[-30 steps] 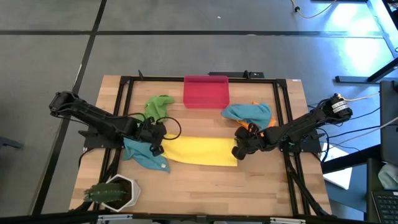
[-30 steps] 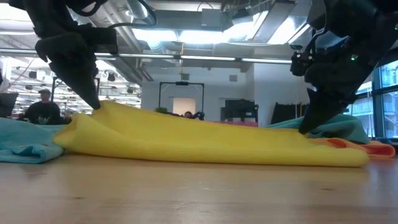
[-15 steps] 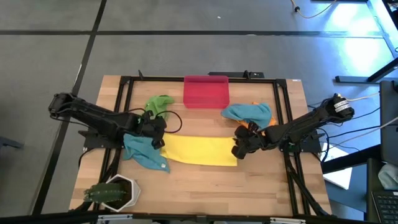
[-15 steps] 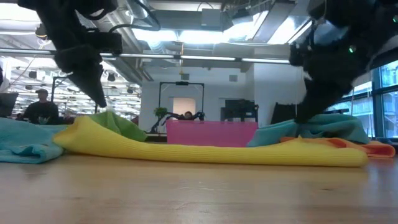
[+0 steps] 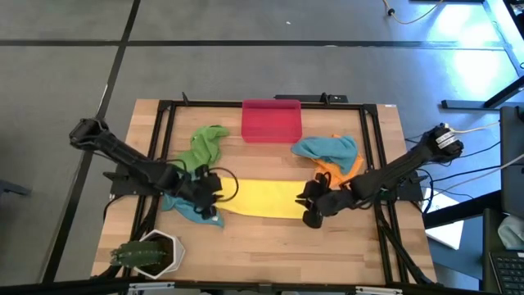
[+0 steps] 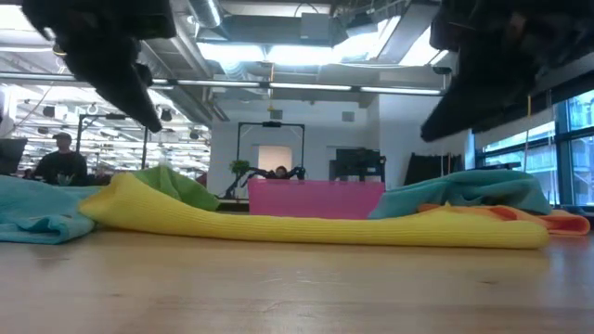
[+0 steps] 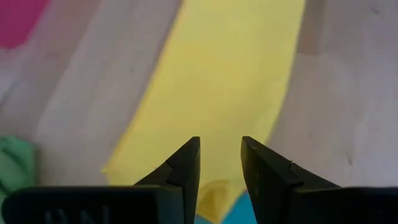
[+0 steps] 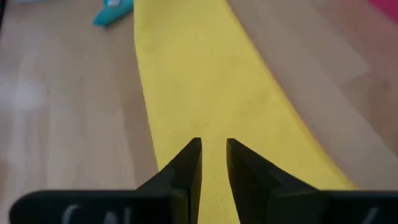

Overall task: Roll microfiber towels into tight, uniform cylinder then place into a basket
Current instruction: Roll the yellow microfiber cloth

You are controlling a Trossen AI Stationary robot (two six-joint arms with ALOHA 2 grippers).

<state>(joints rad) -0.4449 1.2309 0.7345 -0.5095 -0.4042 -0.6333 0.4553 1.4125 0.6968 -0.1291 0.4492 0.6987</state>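
Behind yellow towel [image 5: 260, 199], red-pink basket [image 5: 271, 120], contents unseen

Overhead view straight down on whole wooden tabletop [image 5: 270, 238]. Low view level at surface height, facing room behind. Wrist views close, looking past own dark fingers [image 7: 186, 165] [image 8: 186, 163]. Shared by all four: folded yellow microfiber towel [image 5: 260, 199] [image 6: 306, 227] [image 7: 230, 81] [image 8: 199, 93].
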